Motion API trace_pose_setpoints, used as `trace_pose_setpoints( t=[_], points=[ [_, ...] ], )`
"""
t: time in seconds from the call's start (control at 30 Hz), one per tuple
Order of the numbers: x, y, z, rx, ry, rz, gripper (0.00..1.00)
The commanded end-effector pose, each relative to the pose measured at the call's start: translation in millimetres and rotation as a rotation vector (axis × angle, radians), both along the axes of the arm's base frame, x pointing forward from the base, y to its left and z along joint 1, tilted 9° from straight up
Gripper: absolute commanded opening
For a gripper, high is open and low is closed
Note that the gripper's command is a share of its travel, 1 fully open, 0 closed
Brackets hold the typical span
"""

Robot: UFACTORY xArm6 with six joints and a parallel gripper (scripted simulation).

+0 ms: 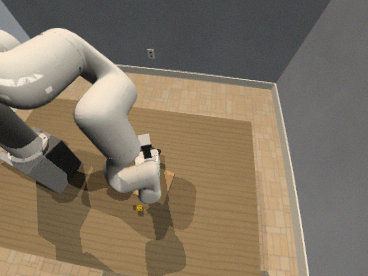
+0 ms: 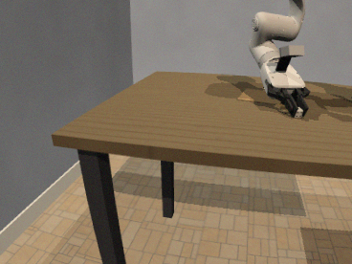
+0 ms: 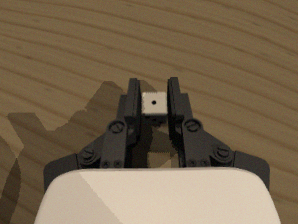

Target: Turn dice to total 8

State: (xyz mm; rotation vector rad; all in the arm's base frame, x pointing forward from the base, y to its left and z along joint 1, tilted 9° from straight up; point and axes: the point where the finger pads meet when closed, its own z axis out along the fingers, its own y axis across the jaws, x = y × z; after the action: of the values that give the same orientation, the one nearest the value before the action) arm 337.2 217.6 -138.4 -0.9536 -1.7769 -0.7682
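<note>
Dice like these should be light, stiff and hard to hurt, though I expect their smooth sides to slip if caught near an edge. The white die [image 2: 298, 113] [image 3: 154, 103] sits between the fingertips of my tool [image 1: 154, 154] [image 2: 298, 113] [image 3: 154, 91], towards twelve o'clock in the wrist view, with a single pip on the face turned to that camera. A thin slit shows along each side of it, so I judge the tool slightly spread around the die rather than pinching it. I would take it low across two opposite side faces, centred, then roll it gently. From above, the yellow die [image 1: 139, 208] lies on the worktop [image 1: 220, 165] [image 2: 167, 115], off towards seven o'clock from the orange mat [image 1: 170, 181] [image 2: 246, 97], whose greater part is hidden by the arm [image 1: 107, 100] [image 2: 277, 26]. I count two dice, one white and one yellow; the third I cannot find, perhaps under the arm. There is one mat and one tool. The white die also looks off the mat, so carrying it there remains, and I cannot read enough faces to add up the numbers.
</note>
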Motion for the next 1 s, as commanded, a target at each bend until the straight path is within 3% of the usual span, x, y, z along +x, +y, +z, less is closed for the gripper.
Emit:
trace_pose_setpoints(
  t=[0.0,0.2,0.97],
  points=[
    [1.3,0.0,0.8,0.000,-0.003,0.000,0.28],
    [1.3,0.0,0.8,0.000,-0.003,0.000,0.36],
    [1.3,0.0,0.8,0.000,-0.003,0.000,0.36]
  ],
)
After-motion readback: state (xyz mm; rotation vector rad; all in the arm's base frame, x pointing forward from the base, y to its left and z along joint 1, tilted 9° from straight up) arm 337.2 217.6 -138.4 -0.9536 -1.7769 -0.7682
